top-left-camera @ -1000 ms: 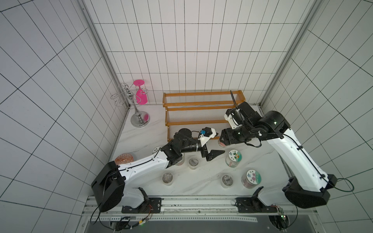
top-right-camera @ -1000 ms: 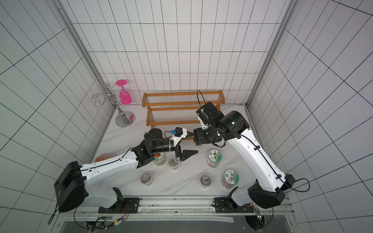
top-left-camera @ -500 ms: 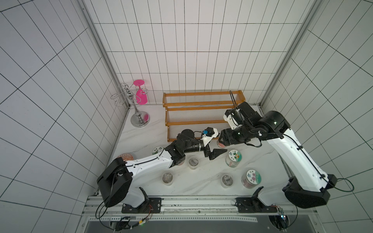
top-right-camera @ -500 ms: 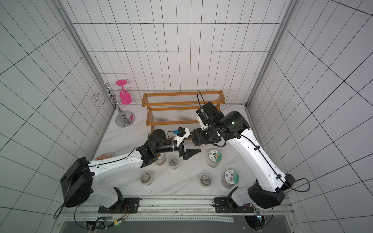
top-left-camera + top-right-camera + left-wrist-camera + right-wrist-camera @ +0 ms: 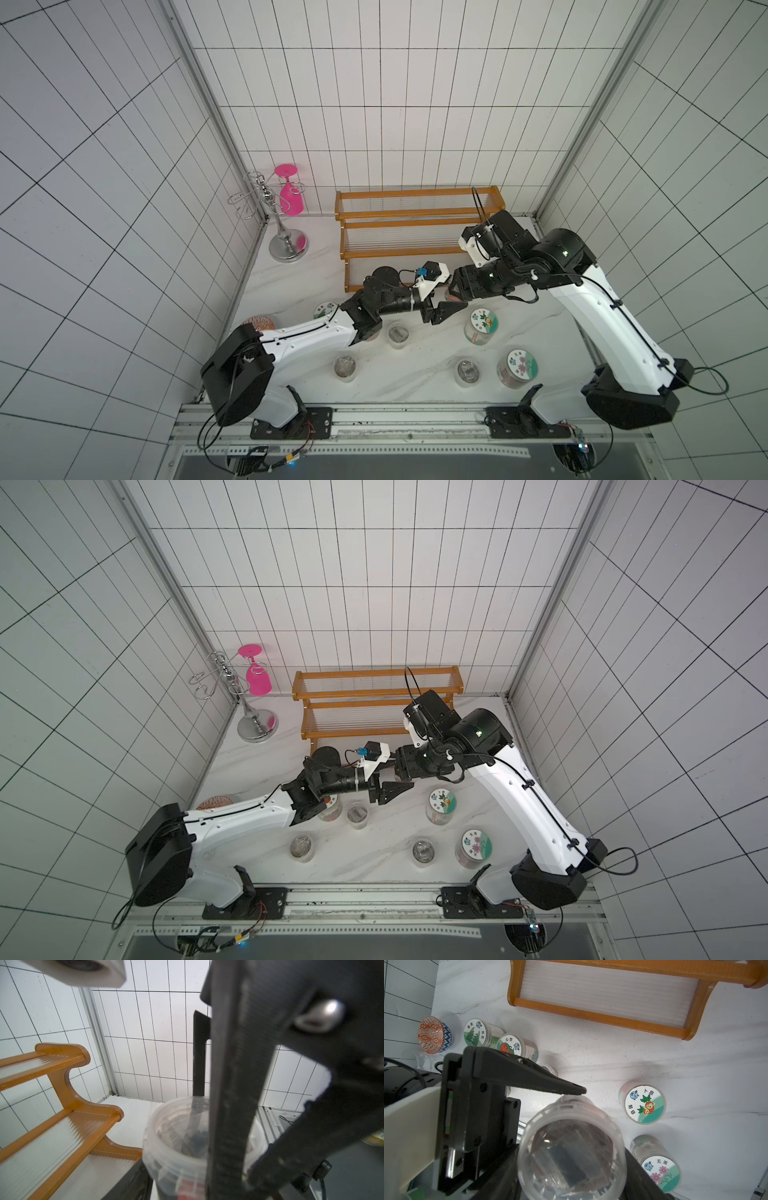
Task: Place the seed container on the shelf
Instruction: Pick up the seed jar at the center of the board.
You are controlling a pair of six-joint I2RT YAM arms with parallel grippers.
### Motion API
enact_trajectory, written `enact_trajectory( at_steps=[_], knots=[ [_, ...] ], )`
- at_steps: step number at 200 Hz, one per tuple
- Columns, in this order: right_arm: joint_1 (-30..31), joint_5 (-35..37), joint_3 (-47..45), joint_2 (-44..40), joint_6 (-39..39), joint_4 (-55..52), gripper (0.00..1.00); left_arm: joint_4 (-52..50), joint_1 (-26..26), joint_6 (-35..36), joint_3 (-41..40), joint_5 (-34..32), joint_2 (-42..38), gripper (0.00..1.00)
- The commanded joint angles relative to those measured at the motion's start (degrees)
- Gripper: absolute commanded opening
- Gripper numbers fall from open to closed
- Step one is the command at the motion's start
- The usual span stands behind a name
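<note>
Seed jar [image 5: 571,1157]: one, clear plastic, roughly upright in the air just in front of the lowest step of the shelf [image 5: 415,215], off the table [image 5: 415,390].

Right gripper [image 5: 457,289]: clamped on the seed jar.

Left gripper [image 5: 448,300]: jaws apart, one to each side of the same jar. One finger [image 5: 529,1076] has its tip at the jar's wall (clamped or not, cannot tell).

Shelf: one, three steps, orange-brown wood, ribbed clear boards.

Standing on the table in front of the shelf:
- Four jars with picture lids:
  - radish jar [image 5: 644,1102], reads "自强"
  - flower jar [image 5: 658,1167], reads "无束"
  - strawberry jar [image 5: 512,1046], reads "心想"
  - green-leaf jar [image 5: 477,1031], writing too small to read
- Three small clear jars [image 5: 399,334] [image 5: 345,368] [image 5: 467,370], no label showing.
- One bowl [image 5: 432,1033], orange pattern inside, blue-white outside, beyond the shelf's left-arm end.

One wire stand [image 5: 289,247] sits beside that same end of the shelf, with one pink glass [image 5: 291,199] hung upside down on it.
</note>
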Motion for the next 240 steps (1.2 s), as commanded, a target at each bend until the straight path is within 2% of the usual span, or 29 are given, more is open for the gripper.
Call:
enact_trajectory(
  at_steps=[1, 38, 84, 111, 142, 182, 198, 240],
  knots=[
    [-0.34, -0.81, -1.15, -1.02, 0.38, 0.24, 0.48, 1.35, -0.24, -0.29, 1.08, 0.67, 0.26, 0.64],
    [-0.33, -1.5, -1.5, -1.2, 0.19, 0.62, 0.54, 1.46, -0.24, -0.55, 1.04, 1.29, 0.19, 0.53],
    [-0.33, -0.82, -0.31, -1.9, 0.08, 1.54, 0.77, 3.18, -0.24, -1.61, -0.34, 0.26, -0.65, 0.52],
    [-0.33, 3.03, 3.11, -3.07, 0.15, 1.67, 0.84, 6.59, -0.24, -2.64, -2.44, -2.88, -1.4, 0.52],
    [-0.42, 10.83, 5.09, -6.68, 0.88, 3.47, 0.87, 11.59, -0.24, -3.77, -5.16, -12.31, -2.59, 0.52],
    [-0.69, 18.55, -1.16, -14.93, 2.9, 9.27, 0.88, 18.39, -0.08, -2.8, -7.75, -31.45, -4.22, 0.53],
    [-0.77, 19.92, -5.6, -18.29, 3.86, 12.01, 0.89, 19.88, 0.73, -0.61, -7.38, -37.34, -4.39, 0.54],
    [-1.0, 19.45, -15.93, -22.64, 5.93, 16.25, 0.9, 20.77, 7.53, -0.51, -4.33, -46.0, -3.49, 0.53]
  ],
)
